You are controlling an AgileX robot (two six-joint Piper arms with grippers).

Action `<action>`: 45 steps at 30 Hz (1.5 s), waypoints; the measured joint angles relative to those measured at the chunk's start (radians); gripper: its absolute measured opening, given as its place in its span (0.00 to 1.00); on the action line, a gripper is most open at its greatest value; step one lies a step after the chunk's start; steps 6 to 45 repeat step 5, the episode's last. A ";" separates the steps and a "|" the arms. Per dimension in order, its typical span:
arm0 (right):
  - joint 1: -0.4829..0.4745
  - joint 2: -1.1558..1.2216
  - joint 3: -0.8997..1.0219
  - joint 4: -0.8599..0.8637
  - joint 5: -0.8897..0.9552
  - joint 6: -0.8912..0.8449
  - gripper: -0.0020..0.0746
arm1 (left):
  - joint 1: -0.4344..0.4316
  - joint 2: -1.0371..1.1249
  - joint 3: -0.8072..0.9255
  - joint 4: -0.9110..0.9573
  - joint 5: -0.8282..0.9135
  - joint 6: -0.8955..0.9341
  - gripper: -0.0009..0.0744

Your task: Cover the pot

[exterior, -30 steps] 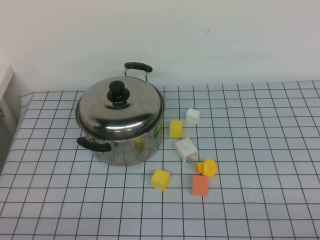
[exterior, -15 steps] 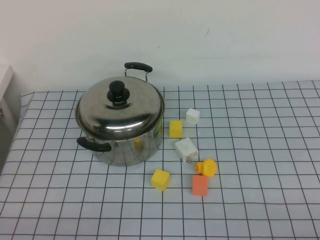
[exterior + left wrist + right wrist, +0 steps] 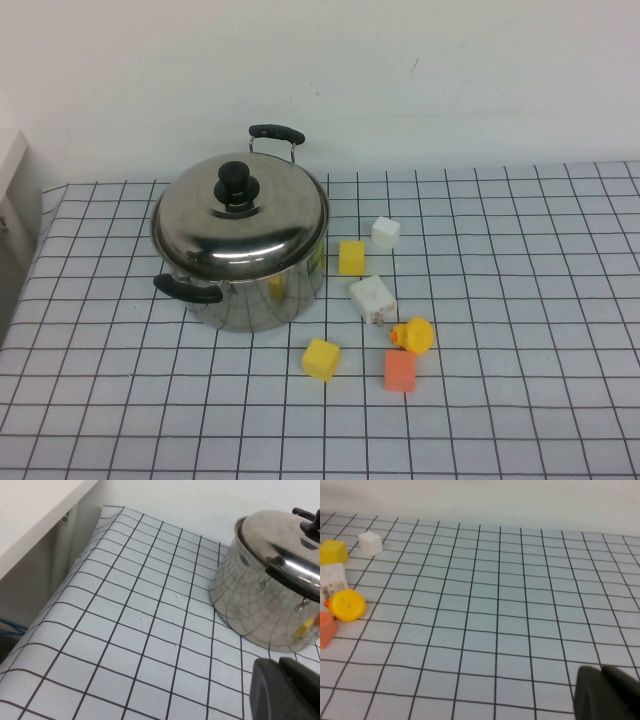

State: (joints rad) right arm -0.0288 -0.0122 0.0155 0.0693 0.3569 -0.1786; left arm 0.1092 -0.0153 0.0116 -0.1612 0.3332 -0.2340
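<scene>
High view: the pot (image 3: 245,275) sits at ten o'clock on the tabletop (image 3: 520,400), lid (image 3: 240,222) already on.

Left wrist view: left gripper (image 3: 287,690) nearby, fingers untellable — swinging could nudge it.

Right wrist view: right gripper (image 3: 609,692), fingers pressed together, well apart.

Plain white wall (image 3: 420,70) behind; black-gridded white tablecloth (image 3: 540,300) over table.

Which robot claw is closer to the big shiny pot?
Left. The left gripper is raised beside the pot, close by. The right gripper is over bare grid cloth; its view shows no pot.
</scene>
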 joint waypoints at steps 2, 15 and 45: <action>0.000 0.000 0.000 0.000 0.000 0.000 0.04 | 0.000 0.000 0.000 0.000 0.000 0.000 0.01; 0.000 0.000 0.000 0.000 0.000 0.000 0.04 | 0.000 0.000 0.000 0.000 0.000 0.004 0.01; 0.000 0.000 0.000 0.000 0.000 0.000 0.04 | 0.000 0.000 0.000 0.000 0.000 0.004 0.01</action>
